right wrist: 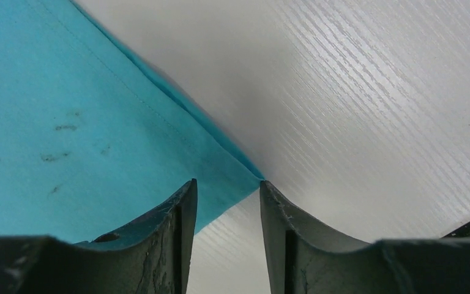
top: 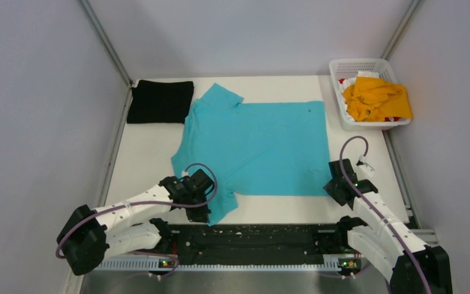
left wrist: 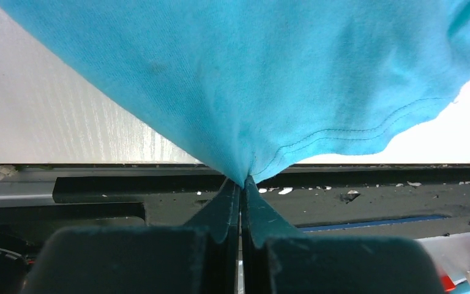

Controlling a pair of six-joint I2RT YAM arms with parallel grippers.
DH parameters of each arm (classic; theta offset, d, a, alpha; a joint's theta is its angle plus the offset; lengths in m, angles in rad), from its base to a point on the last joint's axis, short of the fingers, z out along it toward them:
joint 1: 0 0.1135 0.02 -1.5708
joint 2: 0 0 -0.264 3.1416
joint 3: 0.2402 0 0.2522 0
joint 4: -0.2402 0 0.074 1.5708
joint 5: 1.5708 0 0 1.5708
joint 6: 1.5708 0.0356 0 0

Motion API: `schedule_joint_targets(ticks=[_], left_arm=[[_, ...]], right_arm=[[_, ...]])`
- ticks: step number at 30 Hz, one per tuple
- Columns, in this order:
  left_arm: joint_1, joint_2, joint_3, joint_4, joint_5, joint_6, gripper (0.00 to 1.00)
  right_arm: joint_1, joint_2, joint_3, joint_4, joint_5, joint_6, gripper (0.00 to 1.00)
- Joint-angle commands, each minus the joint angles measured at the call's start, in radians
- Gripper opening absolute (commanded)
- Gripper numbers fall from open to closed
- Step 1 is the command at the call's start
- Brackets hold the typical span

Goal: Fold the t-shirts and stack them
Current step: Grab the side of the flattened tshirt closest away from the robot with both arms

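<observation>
At the far left of the table lies the black t-shirt, already folded into a neat rectangle. It probably marks the spot where the stack is meant to grow.

Just right of it, the turquoise t-shirt is spread flat across the middle, its neck to the left and its hem to the right, so it is laid out ready for folding.

The left gripper sits at the shirt's near-left sleeve. In the left wrist view its fingers are pressed together with the cloth pinched between them, and the sleeve fans up and away from the tips.

The right gripper is down at the near-right hem corner. Its jaws stand apart with the corner lying between them, not yet clamped, as the right wrist view shows. Holding both near corners would let the two arms carry the near edge over together.

At the far right, the orange-yellow t-shirt lies crumpled in the white basket, waiting its turn.
</observation>
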Motion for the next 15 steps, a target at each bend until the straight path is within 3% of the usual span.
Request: schedule_joint_targets(ticks=[1,10,15], left_arm=[[0.004,-0.033,0.037,0.024,0.006,0.012,0.00],[0.026,-0.052,0.043,0.024,0.012,0.029,0.00],[0.032,-0.067,0.049,0.018,0.021,0.019,0.00]], right_arm=[[-0.009,-0.029,-0.021,0.024,-0.004,0.044,0.41],[-0.008,0.028,-0.056,0.080,-0.018,0.053,0.32],[-0.008,0.026,-0.044,0.081,-0.038,0.031,0.08]])
